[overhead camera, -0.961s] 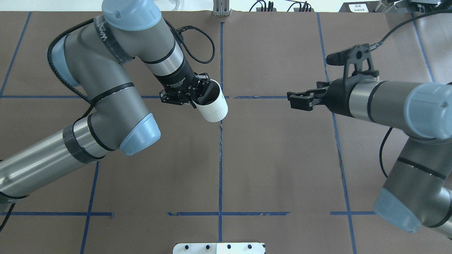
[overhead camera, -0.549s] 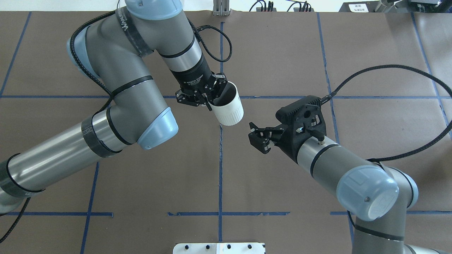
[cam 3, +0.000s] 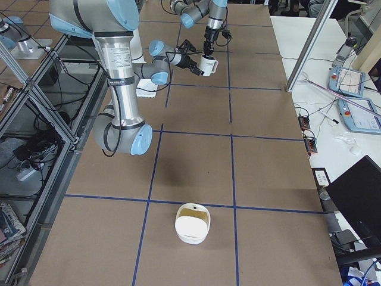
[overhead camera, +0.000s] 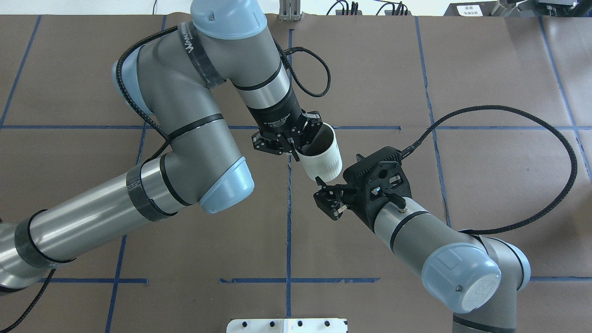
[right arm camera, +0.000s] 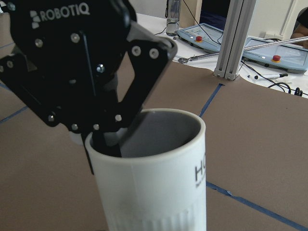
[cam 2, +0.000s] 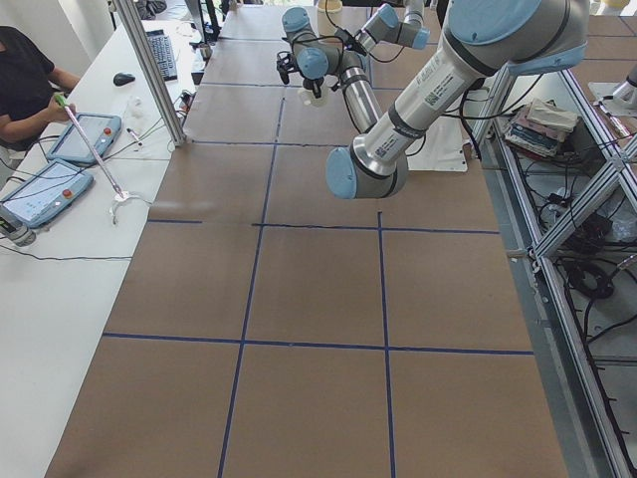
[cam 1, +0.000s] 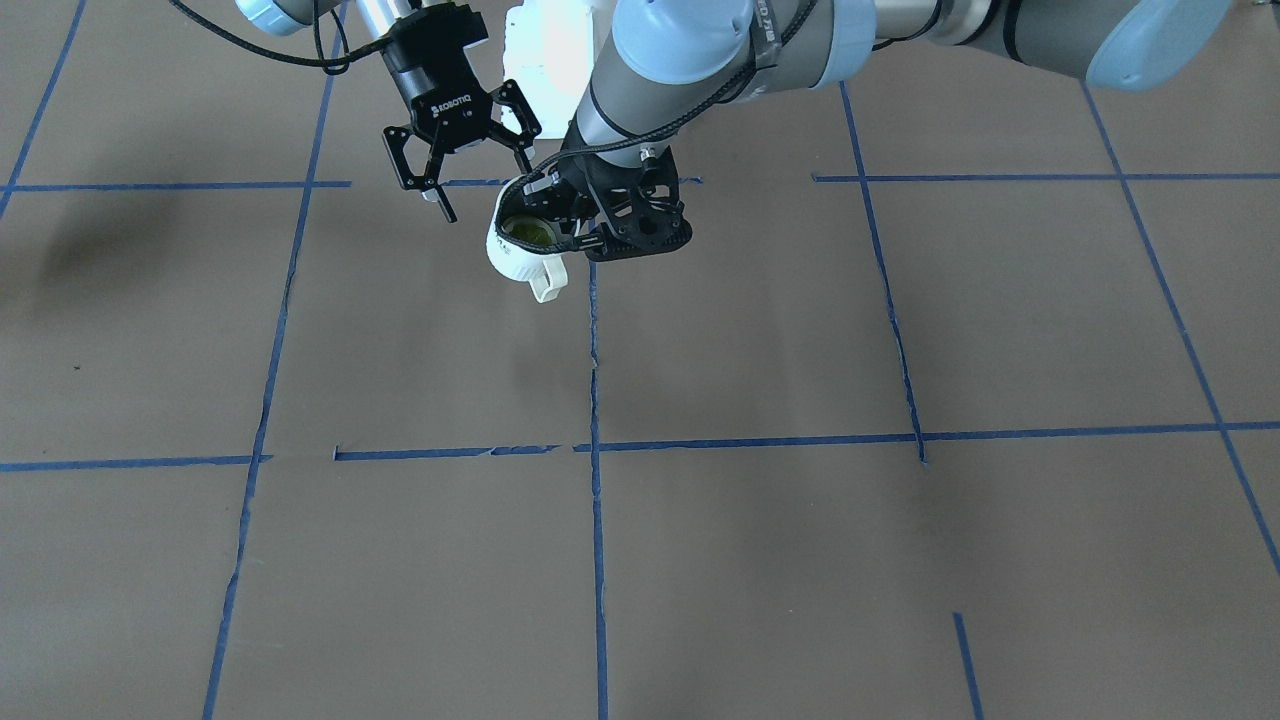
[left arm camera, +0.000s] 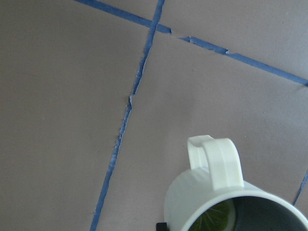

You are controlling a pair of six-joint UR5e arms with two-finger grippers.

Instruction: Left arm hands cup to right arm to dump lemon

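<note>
A brown table [cam 1: 760,560] gridded with blue tape [cam 1: 597,560], a white desk [cam 2: 60,299] with teach pendants [cam 2: 85,137] alongside.

- The cup [overhead camera: 323,166] hangs from my left gripper [overhead camera: 299,147] above the table [overhead camera: 370,259], the lemon [left arm camera: 214,220] inside it.
- My right gripper [overhead camera: 322,198] sits just beside the cup, to its right.

Reads "ROBOTIQ" in white on the left gripper [right arm camera: 98,154] and the right gripper [cam 1: 478,170]. Shows dark "HO", the rest hidden, on the cup [right arm camera: 154,192].
</note>
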